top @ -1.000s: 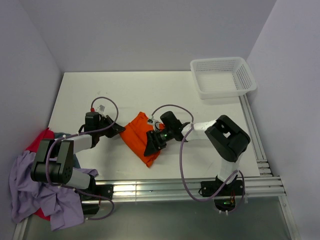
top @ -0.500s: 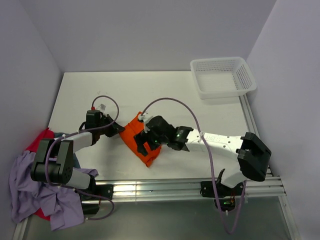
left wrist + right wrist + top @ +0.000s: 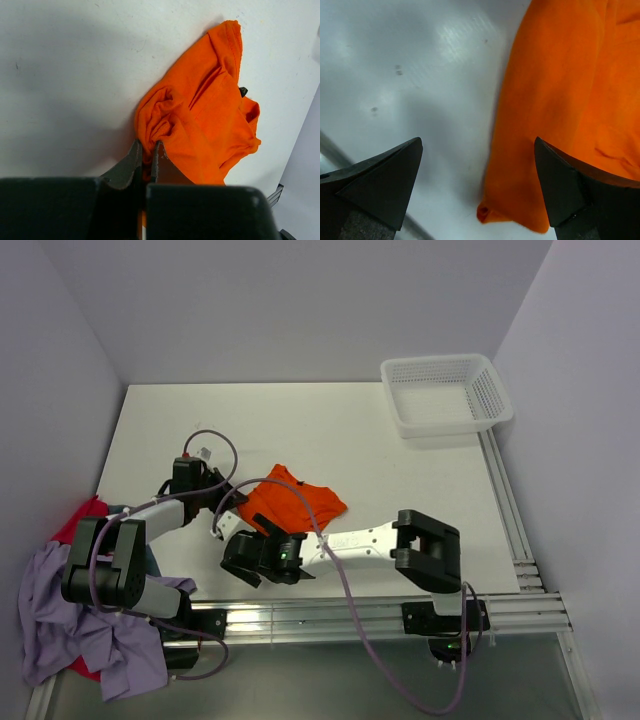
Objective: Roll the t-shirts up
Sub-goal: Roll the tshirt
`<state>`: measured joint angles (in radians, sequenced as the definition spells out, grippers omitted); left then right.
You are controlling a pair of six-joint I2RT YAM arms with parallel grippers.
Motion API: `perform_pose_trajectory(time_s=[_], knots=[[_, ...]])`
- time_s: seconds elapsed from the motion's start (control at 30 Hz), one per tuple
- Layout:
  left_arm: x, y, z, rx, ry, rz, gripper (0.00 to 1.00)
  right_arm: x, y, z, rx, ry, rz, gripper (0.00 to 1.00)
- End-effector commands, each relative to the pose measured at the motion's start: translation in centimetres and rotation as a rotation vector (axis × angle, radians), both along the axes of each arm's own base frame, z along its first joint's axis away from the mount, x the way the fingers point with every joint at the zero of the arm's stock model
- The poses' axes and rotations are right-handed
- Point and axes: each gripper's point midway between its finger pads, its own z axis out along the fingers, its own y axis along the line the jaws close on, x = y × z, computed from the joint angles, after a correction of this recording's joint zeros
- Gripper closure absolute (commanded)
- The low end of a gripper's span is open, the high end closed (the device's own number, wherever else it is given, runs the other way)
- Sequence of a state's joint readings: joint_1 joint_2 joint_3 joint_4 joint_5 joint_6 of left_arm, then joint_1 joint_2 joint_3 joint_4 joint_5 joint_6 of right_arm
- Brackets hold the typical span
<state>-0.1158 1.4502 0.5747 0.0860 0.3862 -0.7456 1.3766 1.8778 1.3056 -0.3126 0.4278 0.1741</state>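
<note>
The crumpled bright orange fabric t-shirt (image 3: 298, 505) lies near the middle of the white table (image 3: 400, 470), not rolled at all. The left gripper (image 3: 146, 148) has its jaws clamped on a bunched edge of it. The right gripper (image 3: 477, 150) hovers by the near hem, jaws wide apart. The lavender and red shirts (image 3: 60, 620) lie heaped at the left edge, so I think nearly all the work is to do.
</note>
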Motion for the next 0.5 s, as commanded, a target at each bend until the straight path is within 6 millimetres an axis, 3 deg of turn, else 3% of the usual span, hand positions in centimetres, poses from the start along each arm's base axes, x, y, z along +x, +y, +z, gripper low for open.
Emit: perform_pose_trajectory(time_s=[0.0, 0.2, 0.47], knots=[[0.9, -0.5, 1.4, -0.022, -0.03, -0.017, 1.0, 2.8, 0.4, 1.3, -0.027, -0.11, -0.075, 0.01], [0.9, -0.6, 1.5, -0.023, -0.027, -0.018, 1.0, 3.6, 0.4, -1.2, -0.11, -0.141, -0.111, 0.01], [1.0, -0.8, 1.6, -0.03, -0.021, -0.032, 1.0, 4.7, -0.9, -2.7, -0.188, -0.201, -0.169, 0.01]])
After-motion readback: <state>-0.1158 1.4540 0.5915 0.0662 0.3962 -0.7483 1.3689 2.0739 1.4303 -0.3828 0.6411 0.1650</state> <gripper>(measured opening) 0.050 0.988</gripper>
